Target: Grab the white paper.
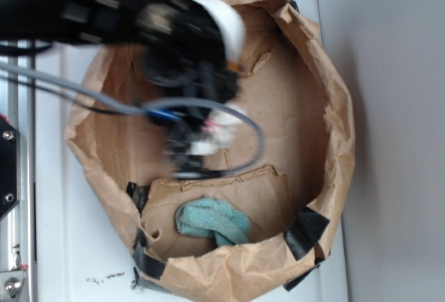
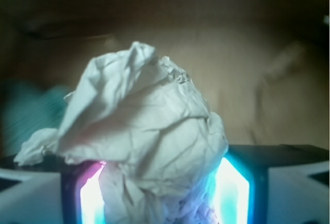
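Note:
The white paper, a creased off-white wad, fills the middle of the wrist view. Its lower part sits between the two glowing pads of my gripper, which is shut on it. In the exterior view the gripper is blurred over the middle of a brown bag's floor. Bits of the white paper show at the gripper's tip.
A wide brown paper bag with rolled-down walls surrounds the gripper. A teal-green cloth bundle lies at the bag's near side and shows blurred in the wrist view. Black tape patches mark the bag's rim. Grey cables trail left.

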`<state>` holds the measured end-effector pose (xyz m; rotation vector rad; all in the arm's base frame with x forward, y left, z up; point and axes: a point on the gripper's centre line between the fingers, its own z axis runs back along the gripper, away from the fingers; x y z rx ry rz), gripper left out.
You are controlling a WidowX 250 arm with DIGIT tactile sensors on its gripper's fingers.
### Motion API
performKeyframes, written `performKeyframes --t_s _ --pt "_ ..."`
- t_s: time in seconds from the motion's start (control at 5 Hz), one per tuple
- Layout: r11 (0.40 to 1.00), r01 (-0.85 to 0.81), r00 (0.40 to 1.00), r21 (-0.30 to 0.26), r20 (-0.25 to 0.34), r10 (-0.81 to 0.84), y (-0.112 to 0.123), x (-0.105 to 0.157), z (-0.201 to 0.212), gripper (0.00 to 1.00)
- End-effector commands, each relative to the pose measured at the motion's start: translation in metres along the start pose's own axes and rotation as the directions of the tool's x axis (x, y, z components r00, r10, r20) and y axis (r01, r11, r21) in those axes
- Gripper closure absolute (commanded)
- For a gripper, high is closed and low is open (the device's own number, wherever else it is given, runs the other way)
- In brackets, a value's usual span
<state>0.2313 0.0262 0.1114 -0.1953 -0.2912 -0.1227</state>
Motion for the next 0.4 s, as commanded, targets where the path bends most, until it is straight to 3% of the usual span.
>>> performKeyframes --t_s 0.0,0.2 --pt "0.998 -0.066 0.996 -0.01 0.057 0.067 0.0099 0.0072 0.0439 1.0" --pt "0.999 -0.033 0.998 -0.002 0.045 0.033 0.0131 0.0131 0.0415 1.0"
